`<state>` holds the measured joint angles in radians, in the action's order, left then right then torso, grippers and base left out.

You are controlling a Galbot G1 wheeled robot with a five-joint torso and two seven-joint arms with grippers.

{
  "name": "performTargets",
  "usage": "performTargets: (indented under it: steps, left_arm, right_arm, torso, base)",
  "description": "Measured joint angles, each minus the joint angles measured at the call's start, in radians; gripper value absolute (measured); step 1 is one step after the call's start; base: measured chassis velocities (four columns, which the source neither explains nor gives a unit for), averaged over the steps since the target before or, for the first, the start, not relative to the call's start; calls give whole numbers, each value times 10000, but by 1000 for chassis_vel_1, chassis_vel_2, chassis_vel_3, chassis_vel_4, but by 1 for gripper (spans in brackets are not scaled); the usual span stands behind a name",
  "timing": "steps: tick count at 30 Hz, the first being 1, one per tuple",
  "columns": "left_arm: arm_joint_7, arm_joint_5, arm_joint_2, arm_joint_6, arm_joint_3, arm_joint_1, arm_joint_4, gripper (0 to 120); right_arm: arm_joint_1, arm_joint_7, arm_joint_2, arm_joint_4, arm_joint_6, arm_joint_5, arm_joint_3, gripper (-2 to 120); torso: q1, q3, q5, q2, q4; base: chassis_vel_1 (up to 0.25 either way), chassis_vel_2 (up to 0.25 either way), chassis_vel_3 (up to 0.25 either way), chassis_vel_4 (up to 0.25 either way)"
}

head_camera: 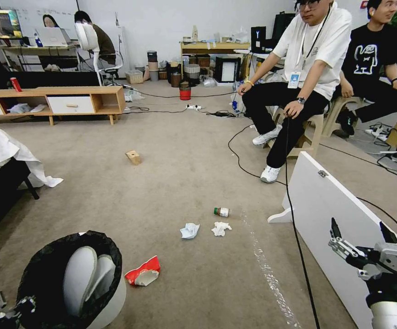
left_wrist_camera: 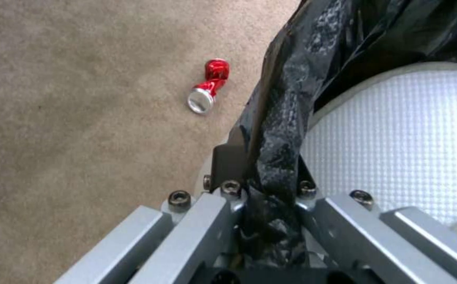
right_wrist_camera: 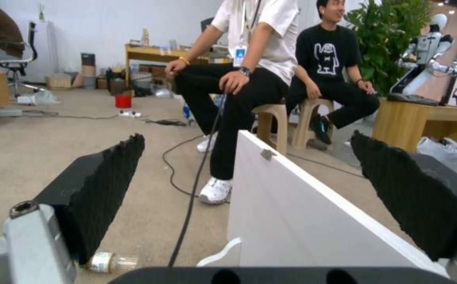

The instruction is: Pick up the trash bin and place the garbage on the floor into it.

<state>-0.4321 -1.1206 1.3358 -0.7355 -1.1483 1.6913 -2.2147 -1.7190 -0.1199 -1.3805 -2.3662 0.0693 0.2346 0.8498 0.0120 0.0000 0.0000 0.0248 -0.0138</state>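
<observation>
Thin white plastic trash bin (head_camera: 109,307), near left: light, rim flexes; left gripper (left_wrist_camera: 270,197) pinches rim w/ bag. Right gripper (head_camera: 361,237) spread, empty, near right.

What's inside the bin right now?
The bin holds a black bag lining it and a white curved lid piece standing inside. No litter shows in it, but the bottom is hidden by lid and bag. The left gripper clamps its rim.

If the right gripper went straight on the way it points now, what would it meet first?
Most likely the seated man in the white shirt: in the right wrist view he sits between the open fingers of the right gripper. Depth is unclear, so the gap to him is uncertain.
</observation>
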Motion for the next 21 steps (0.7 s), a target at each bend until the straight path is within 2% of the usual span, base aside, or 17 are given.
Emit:
performTargets:
  steps: [21]
  left_arm:
    - [143,-143,-3,0,-21,-30,23,2]
  right_arm:
    - [28,103,-20,93,-22,29,-5,100]
  torso:
    - [0,0,-1,-2,-1]
  base:
    - [0,0,0,0]
